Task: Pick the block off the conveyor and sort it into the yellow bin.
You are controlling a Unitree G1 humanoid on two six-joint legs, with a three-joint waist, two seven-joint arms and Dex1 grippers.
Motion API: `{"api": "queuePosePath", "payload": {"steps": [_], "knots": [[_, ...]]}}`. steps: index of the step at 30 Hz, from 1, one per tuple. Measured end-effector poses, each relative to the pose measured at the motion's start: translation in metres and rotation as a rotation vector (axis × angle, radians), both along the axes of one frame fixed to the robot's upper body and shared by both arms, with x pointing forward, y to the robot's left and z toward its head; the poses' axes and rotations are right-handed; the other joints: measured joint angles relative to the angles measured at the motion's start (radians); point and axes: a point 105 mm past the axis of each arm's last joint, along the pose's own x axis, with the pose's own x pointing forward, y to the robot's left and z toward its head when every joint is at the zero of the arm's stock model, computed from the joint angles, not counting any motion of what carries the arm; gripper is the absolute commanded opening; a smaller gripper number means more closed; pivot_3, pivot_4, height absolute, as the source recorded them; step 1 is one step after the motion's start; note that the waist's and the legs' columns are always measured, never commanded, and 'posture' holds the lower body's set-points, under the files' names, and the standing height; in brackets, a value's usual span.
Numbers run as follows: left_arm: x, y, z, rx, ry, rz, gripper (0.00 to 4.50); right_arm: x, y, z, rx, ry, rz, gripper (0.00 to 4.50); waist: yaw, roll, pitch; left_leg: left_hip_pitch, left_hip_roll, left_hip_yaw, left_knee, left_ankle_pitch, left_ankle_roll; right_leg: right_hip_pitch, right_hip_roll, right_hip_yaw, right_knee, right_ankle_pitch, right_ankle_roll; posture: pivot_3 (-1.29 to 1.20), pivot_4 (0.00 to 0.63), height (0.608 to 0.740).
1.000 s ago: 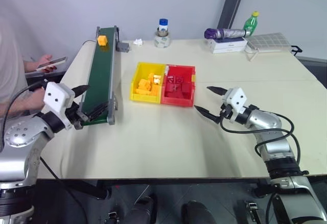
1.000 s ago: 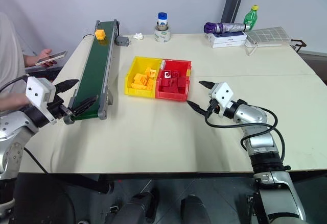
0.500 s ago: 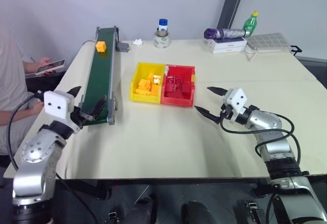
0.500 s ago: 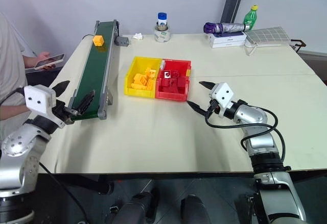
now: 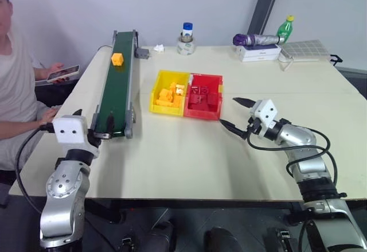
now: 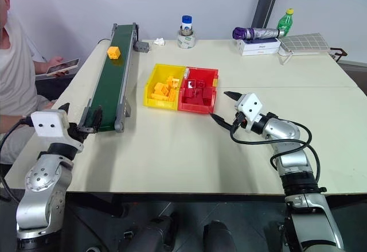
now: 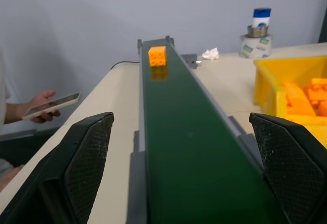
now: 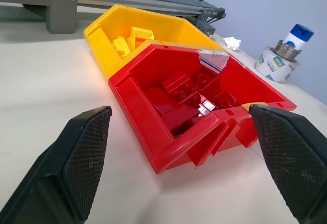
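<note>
Orange-yellow against dark green: located the block [image 5: 117,58] on the far stretch of the conveyor [image 5: 114,94], centred between the grey side rails, well apart from either gripper. Found the left gripper [image 7: 179,127] at the belt's near end, pointing along the belt, jaws spread wide, one black finger outside the left rail and the other over the belt, nothing between them. Found the right gripper [image 5: 227,110] over bare table just beside the red bin [image 5: 202,115], jaws likewise apart and empty. Noted the yellow bin [image 5: 166,112] joined to the red one, between the conveyor and the right gripper, already holding several orange-yellow pieces.

Judged the step in hand as the approach to the pick, with the block not yet reached.

Recommended practice for the pick:
- Kept the left jaws fully apart until the block sat squarely between the pads.
- Held the fingers clear of both rails; judged rail contact the likeliest cause of a missed or skewed grip.
- Took the cube on two flat opposite faces, not on corners, to prevent twisting out.
- Lifted straight up off the belt before crossing toward the bins.
- Released low over the yellow compartment only, well short of the shared wall with the red side.

Observed a person's hand [image 5: 54,68] with a phone beyond the table's left edge, away from the working area.
</note>
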Motion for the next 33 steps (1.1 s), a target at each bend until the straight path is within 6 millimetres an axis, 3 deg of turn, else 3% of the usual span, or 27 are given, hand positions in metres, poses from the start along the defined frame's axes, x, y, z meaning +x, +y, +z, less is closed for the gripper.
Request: {"api": "queuePosePath", "payload": {"steps": [15, 22, 28, 33], "knots": [[0.008, 0.001, -0.012, -0.032, 0.085, 0.0, 4.48, 0.0, 0.0, -0.001, 0.0, 0.002, 0.0, 4.5, 0.001, 0.0, 0.0, 0.0, 0.0, 0.0, 0.0, 0.0, 0.0, 0.0, 0.0, 0.0, 0.0, 0.0, 0.0, 0.0, 0.15, 0.74], [0.032, 0.015, 0.007, -0.015, 0.12, -0.011, 4.48, 0.0, 0.001, -0.001, 0.002, 0.003, 0.001, 4.5, -0.001, 0.0, 0.0, 0.0, 0.0, -0.001, 0.0, 0.0, 0.0, -0.001, 0.001, -0.001, 0.0, 0.0, 0.0, 0.0, 0.15, 0.74], [0.068, 0.024, 0.031, -0.01, 0.146, -0.066, 4.48, 0.0, 0.005, -0.002, 0.008, 0.006, 0.011, 4.5, 0.0, 0.0, 0.0, 0.0, 0.0, -0.002, 0.001, 0.0, 0.0, -0.001, 0.001, -0.001, 0.0, 0.0, 0.0, 0.0, 0.15, 0.74], [0.092, 0.024, 0.028, -0.028, 0.229, -0.118, 4.48, 0.0, 0.006, -0.003, 0.004, 0.008, 0.013, 4.5, -0.001, 0.0, 0.0, -0.001, 0.0, -0.002, 0.001, 0.0, 0.0, -0.001, 0.001, -0.001, 0.0, 0.002, 0.003, 0.0, 0.15, 0.74]]}}
